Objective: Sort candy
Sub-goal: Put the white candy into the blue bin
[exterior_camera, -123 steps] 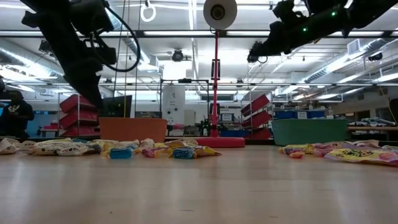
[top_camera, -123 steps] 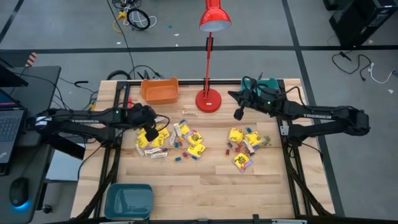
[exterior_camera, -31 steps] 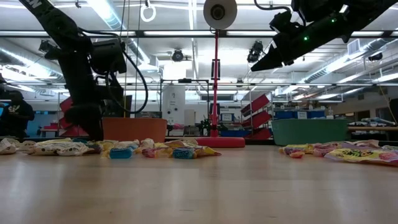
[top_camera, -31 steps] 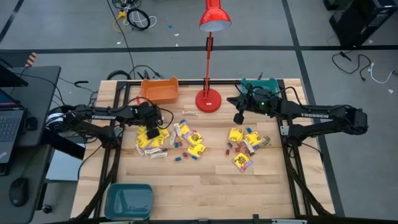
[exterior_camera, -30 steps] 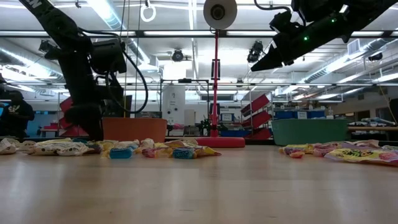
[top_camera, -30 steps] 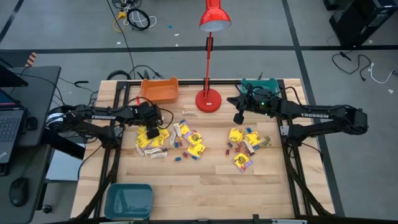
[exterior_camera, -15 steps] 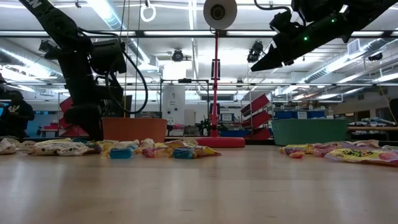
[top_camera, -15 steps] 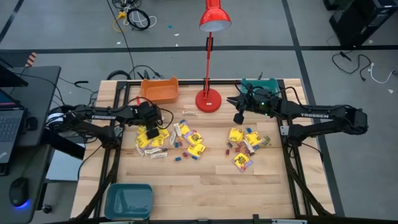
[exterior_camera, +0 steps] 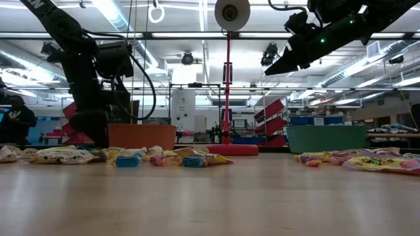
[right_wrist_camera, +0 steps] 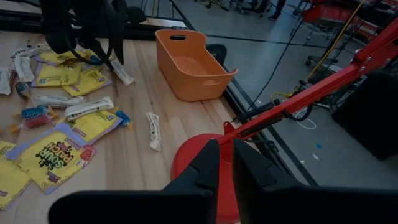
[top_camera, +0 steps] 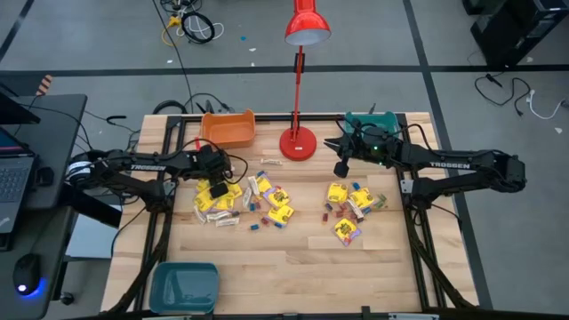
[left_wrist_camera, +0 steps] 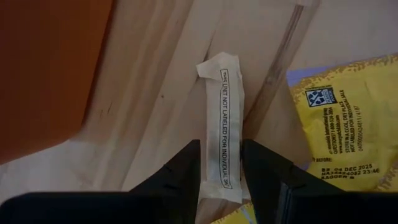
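The left gripper (left_wrist_camera: 221,163) is down at the tabletop near the orange bin (top_camera: 228,129), its two fingers set either side of a pale bar (left_wrist_camera: 220,127) lying flat on the wood; the fingers straddle the wrapper's near end with a sliver of gap on each side, so I'd call them parted around it and not yet pinching, which reads as lining up for a pick; a yellow packet (left_wrist_camera: 341,115) lies just beside the bar, clear of the fingers, probably why the approach comes along the bar's length. The right gripper (top_camera: 340,165) hangs in the air beside the red lamp (top_camera: 299,140), above the table and away from its own pile; from its wrist camera the fingers look almost together with nothing between them, likely just waiting its turn. The candy (top_camera: 267,206) sits in two loose heaps, one before the left arm, the other (top_camera: 351,209) before the right; the teal bin (top_camera: 184,286) waits at the near corner.
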Tool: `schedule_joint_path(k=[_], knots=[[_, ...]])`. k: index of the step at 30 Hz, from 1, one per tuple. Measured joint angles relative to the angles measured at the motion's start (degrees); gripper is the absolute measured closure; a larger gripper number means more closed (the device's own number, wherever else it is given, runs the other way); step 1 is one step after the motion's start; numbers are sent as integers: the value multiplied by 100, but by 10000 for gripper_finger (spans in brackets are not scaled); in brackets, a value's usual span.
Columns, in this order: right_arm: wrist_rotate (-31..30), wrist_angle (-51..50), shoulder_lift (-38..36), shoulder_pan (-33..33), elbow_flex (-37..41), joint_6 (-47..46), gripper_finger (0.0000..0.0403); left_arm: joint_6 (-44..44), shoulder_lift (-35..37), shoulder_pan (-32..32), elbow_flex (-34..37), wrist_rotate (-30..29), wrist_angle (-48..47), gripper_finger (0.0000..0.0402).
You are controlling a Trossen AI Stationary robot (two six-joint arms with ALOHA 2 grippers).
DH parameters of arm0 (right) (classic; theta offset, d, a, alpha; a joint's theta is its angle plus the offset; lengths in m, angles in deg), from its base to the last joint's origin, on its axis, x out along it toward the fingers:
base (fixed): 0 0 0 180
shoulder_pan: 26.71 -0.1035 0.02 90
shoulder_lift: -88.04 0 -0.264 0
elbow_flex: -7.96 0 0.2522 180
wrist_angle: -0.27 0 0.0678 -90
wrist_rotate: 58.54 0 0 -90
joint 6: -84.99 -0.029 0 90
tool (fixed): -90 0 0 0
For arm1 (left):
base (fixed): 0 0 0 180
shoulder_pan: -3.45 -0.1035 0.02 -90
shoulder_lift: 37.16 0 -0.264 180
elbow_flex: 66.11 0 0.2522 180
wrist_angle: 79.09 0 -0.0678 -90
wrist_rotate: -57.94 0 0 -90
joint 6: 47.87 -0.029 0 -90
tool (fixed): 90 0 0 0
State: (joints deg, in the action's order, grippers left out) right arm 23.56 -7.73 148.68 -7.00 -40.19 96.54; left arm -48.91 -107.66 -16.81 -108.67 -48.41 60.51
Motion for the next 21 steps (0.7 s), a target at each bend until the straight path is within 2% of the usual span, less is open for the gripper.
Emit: schedule_joint_path(k=[21], knots=[[28, 2, 0, 0, 0, 13, 366, 168, 0, 0, 0, 47, 16, 280]])
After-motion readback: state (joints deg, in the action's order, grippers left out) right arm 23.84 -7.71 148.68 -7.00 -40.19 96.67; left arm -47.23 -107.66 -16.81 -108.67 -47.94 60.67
